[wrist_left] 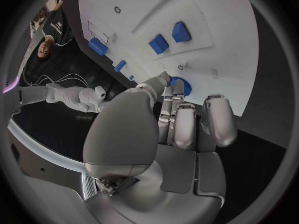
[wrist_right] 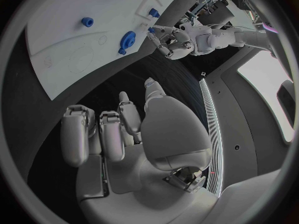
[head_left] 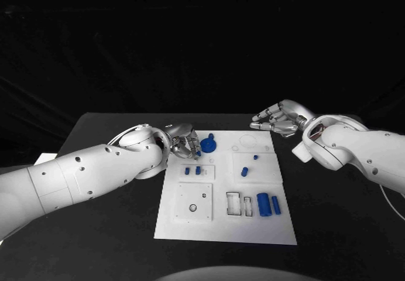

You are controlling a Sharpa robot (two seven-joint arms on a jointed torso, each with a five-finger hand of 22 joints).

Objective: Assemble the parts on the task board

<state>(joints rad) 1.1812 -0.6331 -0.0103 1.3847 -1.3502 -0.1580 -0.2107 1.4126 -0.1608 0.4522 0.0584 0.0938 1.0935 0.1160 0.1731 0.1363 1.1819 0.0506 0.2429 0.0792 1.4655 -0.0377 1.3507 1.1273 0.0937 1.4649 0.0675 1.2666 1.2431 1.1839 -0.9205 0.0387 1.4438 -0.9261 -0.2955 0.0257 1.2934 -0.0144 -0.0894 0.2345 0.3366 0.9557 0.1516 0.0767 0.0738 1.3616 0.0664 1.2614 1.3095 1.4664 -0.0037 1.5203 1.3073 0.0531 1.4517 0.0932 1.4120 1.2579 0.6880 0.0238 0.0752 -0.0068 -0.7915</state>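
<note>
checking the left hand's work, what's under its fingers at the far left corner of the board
A blue round part sits on the task board there, with the left hand and its fingertips at its edge. What lies beneath the part is covered.

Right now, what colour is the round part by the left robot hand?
Blue round part; clearest in the head view.

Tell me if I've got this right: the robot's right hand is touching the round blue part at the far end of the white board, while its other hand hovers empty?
It's reversed: the head view shows the left hand at the round blue part on the task board, and the right hand hovering empty.
</note>
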